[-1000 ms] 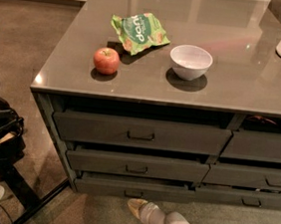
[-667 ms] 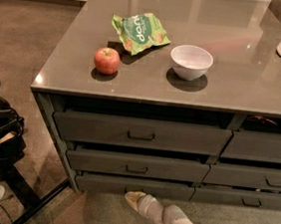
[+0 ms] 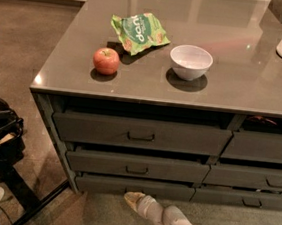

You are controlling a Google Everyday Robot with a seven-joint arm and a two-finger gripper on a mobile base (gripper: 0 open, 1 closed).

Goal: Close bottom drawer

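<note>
Reaching in low from the bottom right, with the gripper hanging just above the floor and just in front of the middle of the bottom drawer — lowest of three in the left-hand stack under the counter. Keeping the grip clenched.

Sitting flush with the cabinet, by the look of it, with the wide front running left to right across the view and the small dark pull at centre sitting right by the gripper's tan tip. Lying straight ahead of that tip and a touch above it — already pushed shut, in all likelihood, so calling for the gripper to back away from the long front. Having met it near the centre rather than toward either end, to guard against skewing.

Sitting directly above: the middle drawer and the taller top drawer, both seemingly ajar and both close enough for an accidental nudge in the event of upward drift. Resting well clear on the counter: an apple, a green snack bag and a white bowl.
</note>
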